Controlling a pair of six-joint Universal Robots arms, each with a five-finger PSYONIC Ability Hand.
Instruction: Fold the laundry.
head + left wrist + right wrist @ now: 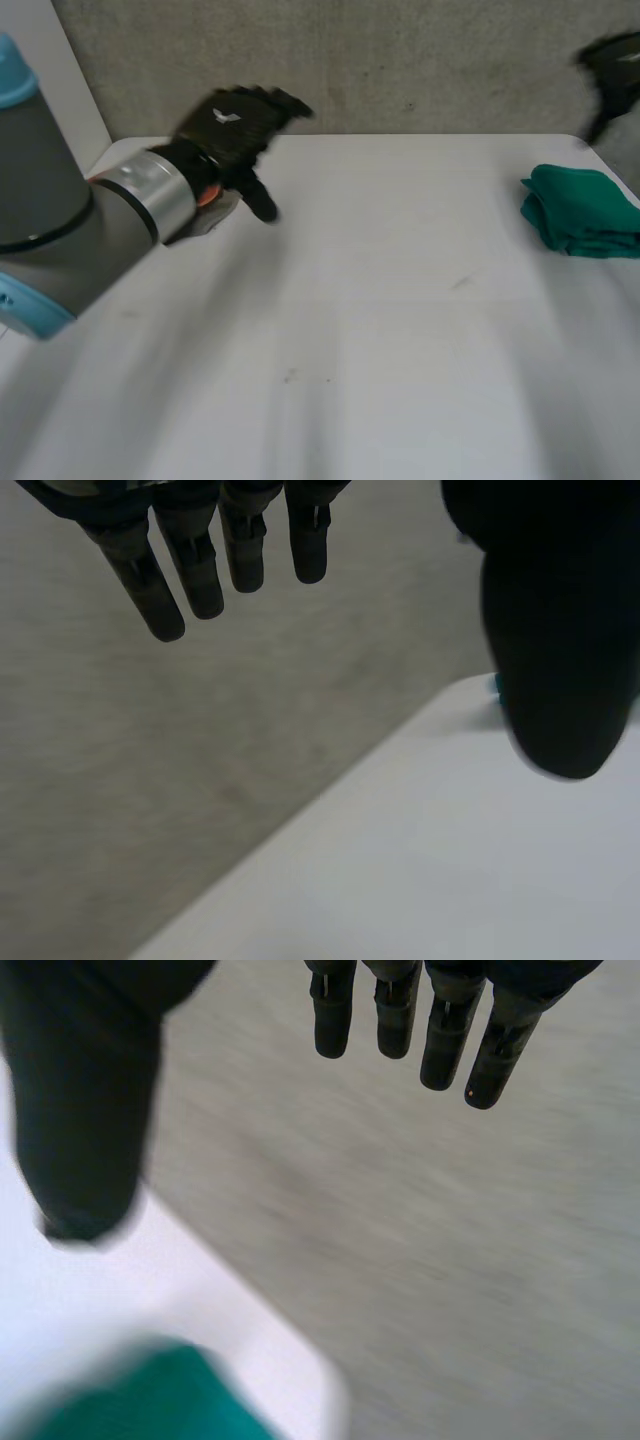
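Left hand (235, 125) and right hand (612, 65) hang straight-fingered, empty; green cloth (580, 212) near bench (380, 320) edge could slide off if nudged

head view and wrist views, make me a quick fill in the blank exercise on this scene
1. The cloth on the white table is ____ in colour.
2. The cloth lies on the robot's ____ side of the table.
3. The left hand has straight fingers, so it is ____.
4. The right hand, fingers straight and off the cloth, holds ____.

Missing words: green; right; open; nothing.
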